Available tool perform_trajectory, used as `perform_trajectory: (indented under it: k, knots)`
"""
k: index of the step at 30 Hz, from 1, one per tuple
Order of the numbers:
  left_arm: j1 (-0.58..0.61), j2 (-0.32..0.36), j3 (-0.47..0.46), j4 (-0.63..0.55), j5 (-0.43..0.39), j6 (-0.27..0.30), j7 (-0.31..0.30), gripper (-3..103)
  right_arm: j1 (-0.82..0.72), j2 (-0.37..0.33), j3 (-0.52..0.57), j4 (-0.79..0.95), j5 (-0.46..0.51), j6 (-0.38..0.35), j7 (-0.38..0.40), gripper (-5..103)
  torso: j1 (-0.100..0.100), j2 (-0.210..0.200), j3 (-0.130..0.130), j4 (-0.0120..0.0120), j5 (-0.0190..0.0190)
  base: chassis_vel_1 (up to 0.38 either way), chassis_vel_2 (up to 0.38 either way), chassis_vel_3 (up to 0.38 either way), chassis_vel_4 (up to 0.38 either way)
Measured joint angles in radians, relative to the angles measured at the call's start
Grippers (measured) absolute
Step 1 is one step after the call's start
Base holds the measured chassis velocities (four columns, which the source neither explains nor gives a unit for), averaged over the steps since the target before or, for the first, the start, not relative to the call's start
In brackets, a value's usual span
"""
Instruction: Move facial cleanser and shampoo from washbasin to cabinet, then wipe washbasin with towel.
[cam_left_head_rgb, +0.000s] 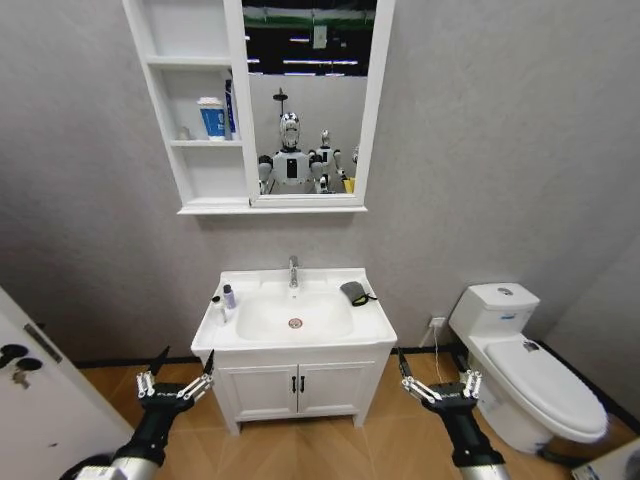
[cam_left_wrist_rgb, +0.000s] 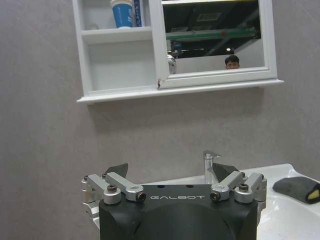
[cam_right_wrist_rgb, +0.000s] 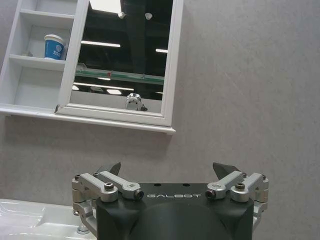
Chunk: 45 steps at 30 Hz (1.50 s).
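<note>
The white washbasin (cam_left_head_rgb: 330, 322) stands ahead against the wall, with a chrome tap (cam_left_head_rgb: 293, 271). On its left rim stand two small containers, a pale bottle with a dark cap (cam_left_head_rgb: 229, 296) and a white one (cam_left_head_rgb: 216, 309); which is the facial cleanser and which the shampoo I cannot tell. The dark towel (cam_left_head_rgb: 354, 293) lies on the right rim and also appears as towel (cam_left_wrist_rgb: 297, 188). The cabinet (cam_left_head_rgb: 215, 172) hangs above, left of the mirror. My left gripper (cam_left_head_rgb: 176, 376) and right gripper (cam_left_head_rgb: 438, 381) hover open, low in front of the vanity, holding nothing.
A blue-and-white cup (cam_left_head_rgb: 211, 117) and a blue tube occupy the cabinet's middle shelf. The two-door vanity (cam_left_head_rgb: 295, 391) carries the basin. A white toilet (cam_left_head_rgb: 520, 365) stands to the right and a white door (cam_left_head_rgb: 35, 405) to the left. Wooden floor lies between.
</note>
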Motion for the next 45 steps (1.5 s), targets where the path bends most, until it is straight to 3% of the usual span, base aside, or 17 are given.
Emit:
perform_trajectory:
  k: [7, 9, 14, 21, 38, 45]
  knots:
    - [-0.095, 0.139, 0.007, 0.125, -0.071, 0.070, 0.000, 96, 0.018, -0.012, -0.003, -0.036, -0.004, -0.004, 0.000, 100, -0.002, 0.001, -0.001, 0.0003, -0.0002, 0.035, -0.026, -0.037, 0.006]
    - [-0.185, 0.206, 0.035, 0.209, -0.098, 0.099, -0.008, 96, 0.035, -0.023, 0.007, -0.054, 0.011, -0.013, 0.006, 100, -0.002, 0.001, -0.001, 0.0004, -0.0003, 0.063, -0.047, -0.038, 0.046]
    - [-0.358, 0.274, 0.112, 0.319, -0.148, 0.148, -0.040, 96, 0.061, -0.037, 0.019, -0.081, 0.034, -0.015, 0.012, 100, -0.001, 0.000, 0.000, -0.0001, 0.0000, 0.011, -0.007, -0.008, 0.007]
    - [-0.420, 0.274, 0.177, 0.341, -0.190, 0.173, -0.067, 96, 0.092, -0.039, 0.015, -0.116, 0.055, -0.014, -0.044, 100, -0.001, 0.000, 0.000, 0.0002, 0.0000, 0.000, 0.000, 0.000, 0.000]
    - [-0.408, 0.264, 0.173, 0.351, -0.184, 0.172, -0.070, 96, 0.114, -0.046, -0.007, -0.135, 0.058, -0.019, -0.041, 100, -0.001, 0.001, 0.000, 0.0002, -0.0001, -0.090, 0.090, 0.095, -0.095]
    - [-0.410, 0.259, 0.169, 0.379, -0.190, 0.167, -0.078, 96, 0.119, -0.043, -0.043, -0.142, 0.059, 0.023, -0.066, 100, 0.001, 0.000, 0.000, 0.0005, 0.0001, -0.168, 0.171, 0.189, -0.139]
